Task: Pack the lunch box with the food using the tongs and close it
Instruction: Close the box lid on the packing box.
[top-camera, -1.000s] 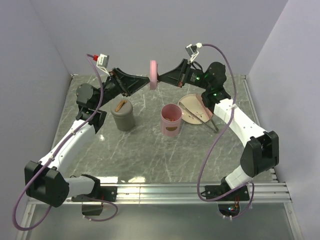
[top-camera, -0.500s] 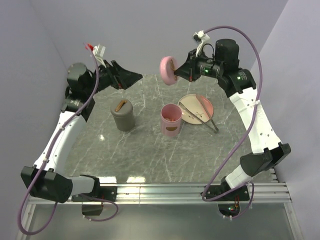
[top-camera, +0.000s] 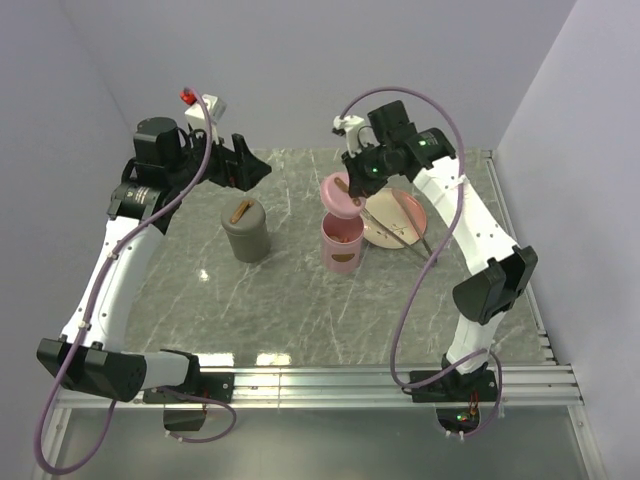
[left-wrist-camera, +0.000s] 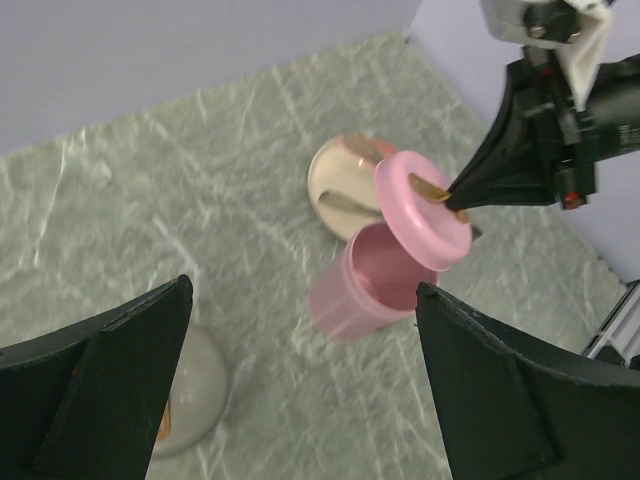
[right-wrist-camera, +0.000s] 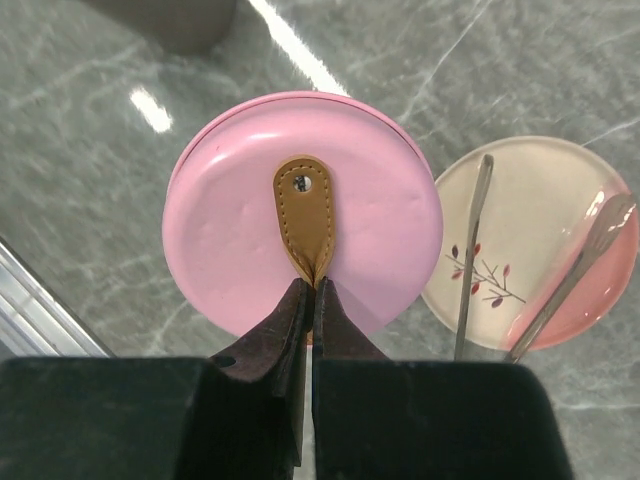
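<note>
The pink lunch box stands open mid-table, also seen in the left wrist view. Its round pink lid hangs tilted just above the rim. My right gripper is shut on the lid's brown strap. My left gripper is open and holds nothing, up and to the left of the box. The grey tongs lie across the plate. The food is partly visible.
A grey canister with a brown strap on its lid stands left of the lunch box; its top shows at the left wrist view's lower left. The plate sits right of the lunch box, near the right wall.
The left gripper let go of the lid, opened wide and drew back left. The right arm carried the lid down from high at the back to just above the lunch box.
</note>
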